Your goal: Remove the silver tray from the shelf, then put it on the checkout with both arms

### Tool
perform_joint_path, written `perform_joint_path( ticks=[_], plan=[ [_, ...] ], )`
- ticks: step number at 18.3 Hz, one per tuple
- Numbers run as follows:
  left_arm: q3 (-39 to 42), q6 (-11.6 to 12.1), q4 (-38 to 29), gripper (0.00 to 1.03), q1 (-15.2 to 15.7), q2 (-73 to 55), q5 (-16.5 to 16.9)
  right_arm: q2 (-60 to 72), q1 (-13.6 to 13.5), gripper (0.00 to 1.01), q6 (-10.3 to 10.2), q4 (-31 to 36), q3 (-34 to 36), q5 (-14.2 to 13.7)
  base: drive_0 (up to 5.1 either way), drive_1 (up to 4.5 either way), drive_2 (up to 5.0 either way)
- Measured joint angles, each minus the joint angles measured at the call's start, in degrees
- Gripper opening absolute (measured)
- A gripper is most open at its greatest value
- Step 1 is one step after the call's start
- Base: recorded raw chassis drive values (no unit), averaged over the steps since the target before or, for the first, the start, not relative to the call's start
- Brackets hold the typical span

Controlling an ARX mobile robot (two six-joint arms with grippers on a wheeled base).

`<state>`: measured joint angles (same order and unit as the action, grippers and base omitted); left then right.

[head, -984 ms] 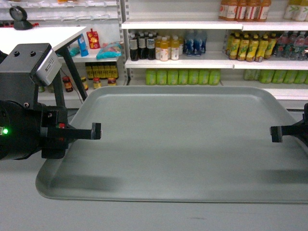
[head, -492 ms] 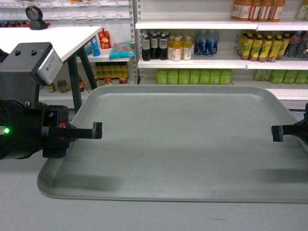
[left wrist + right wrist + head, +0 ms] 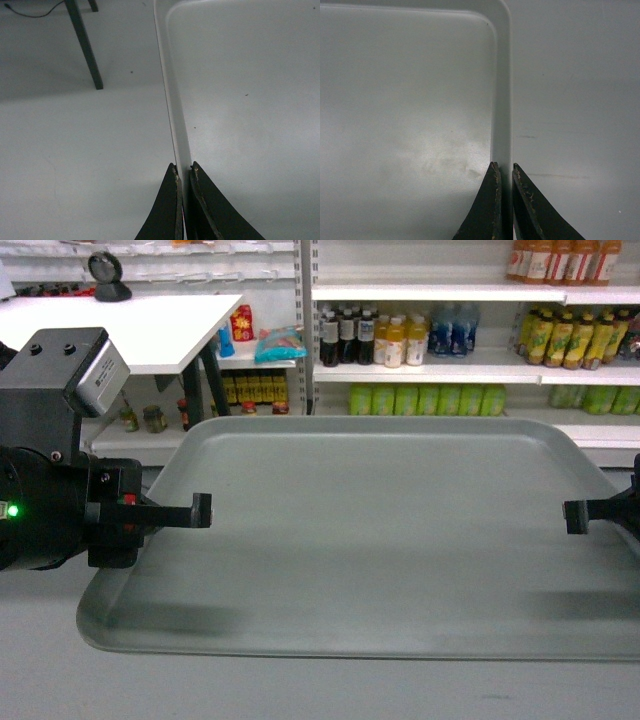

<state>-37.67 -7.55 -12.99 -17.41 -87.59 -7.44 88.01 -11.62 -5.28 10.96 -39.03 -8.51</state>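
holding the silver tray (image 3: pixel 390 530) up in the air with both my arms, i keep it flat and level in front of me. my left tool (image 3: pixel 183 172) is pinched tight on the tray's left rim, one finger on each side of the thin edge. my right tool (image 3: pixel 503 170) is pinched tight on the right rim the same way. in the head view my left tool (image 3: pixel 200 510) sticks in over the left side of the tray, and my right tool (image 3: pixel 575 516) sticks in over the right side. my left arm (image 3: pixel 50 510) is big and black with a small green light on it. under the tray i see grey floor (image 3: pixel 75 150) and a dark leg. farther off on the left is the white checkout surface (image 3: pixel 150 325) with a small black camera (image 3: pixel 105 275) on it. behind the tray are the shelf boards (image 3: pixel 450 375), with many drink bottles (image 3: pixel 395 340) in rows.
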Motion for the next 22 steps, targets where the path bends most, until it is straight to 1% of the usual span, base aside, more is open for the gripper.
perform_joint_path(
  ticks=[22],
  plan=[
    [0.00,0.00,0.09,0.03,0.00,0.00,-0.02,0.02,0.00,0.03,0.00,-0.17,0.00,0.04,-5.0,2.41,2.4]
  ],
)
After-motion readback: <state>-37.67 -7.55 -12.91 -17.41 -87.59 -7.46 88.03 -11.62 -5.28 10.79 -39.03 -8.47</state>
